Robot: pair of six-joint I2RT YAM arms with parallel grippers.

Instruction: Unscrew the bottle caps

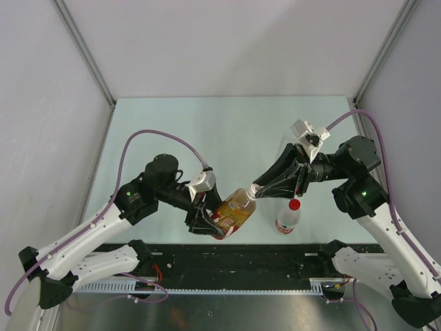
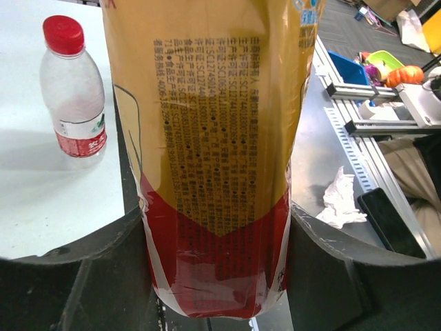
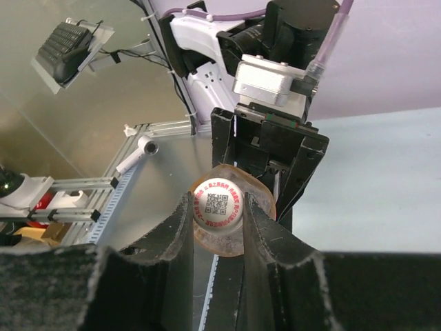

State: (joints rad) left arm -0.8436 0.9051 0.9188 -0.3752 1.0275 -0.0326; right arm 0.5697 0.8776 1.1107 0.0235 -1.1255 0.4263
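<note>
White cap (image 3: 219, 203) with the QR print sits on the neck of the amber drink bottle (image 1: 236, 209), so nothing's unscrewed yet as far as I can see. My right gripper (image 1: 258, 189) is pinched tight on that cap. My left gripper (image 2: 215, 276) clamps the bottle's body, tilted over the near part of the table (image 1: 207, 131). The red-capped bottle (image 1: 288, 219) stands just beside, cap on, waiting its turn.

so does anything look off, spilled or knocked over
Nothing stands out. The amber-liquid clear plastic bottle is tilted because the left end effector holds it, with the right end effector shut on its round white cap. The red-capped clear plastic bottle stands upright; no spill shows.
</note>
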